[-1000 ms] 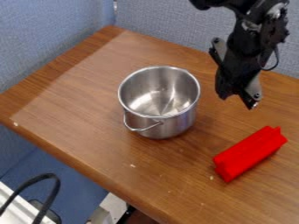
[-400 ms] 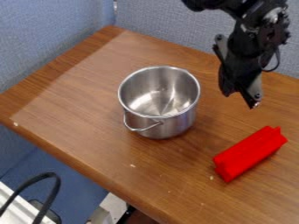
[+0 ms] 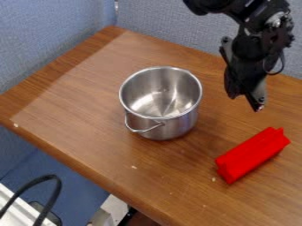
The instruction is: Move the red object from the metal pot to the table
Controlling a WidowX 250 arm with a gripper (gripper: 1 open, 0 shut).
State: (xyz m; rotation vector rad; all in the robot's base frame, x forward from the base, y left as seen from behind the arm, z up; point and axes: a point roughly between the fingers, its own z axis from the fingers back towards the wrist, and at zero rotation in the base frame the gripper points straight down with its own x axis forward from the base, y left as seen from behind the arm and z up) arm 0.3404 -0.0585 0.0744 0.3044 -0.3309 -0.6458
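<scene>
Hand: the black hand (image 3: 252, 95) hangs in the air near the far right side of the bench. It points down and a little to the right.
Hand state: its fingers are spread apart with a gap between them. It holds nothing.
Arm: the black arm (image 3: 253, 26) goes up from the hand to the top edge of the picture.
Red object: the red object (image 3: 252, 154) lies flat on the bench, below the hand and closer to the front edge. It is a long red block. It is well apart from the hand and does not touch it.
How the red object lies: one end points up and to the right, the other end points down and to the left.
Metal pot: the metal pot (image 3: 162, 101) stands upright on the bench, to the left of the hand and a little lower. It is shiny and round. It looks empty inside.
Pot handle: a thin wire loop (image 3: 144, 128) hangs down at the front of the pot.
Pot and red object: they are apart, and the red object is to the right of the pot, outside it.
Bench: the brown wooden bench (image 3: 65, 88) carries the pot and the red object.
Wall: a blue wall (image 3: 48, 31) is behind the bench.
Cable: a black cable (image 3: 30, 196) curves at the bottom left, below the bench edge.
</scene>
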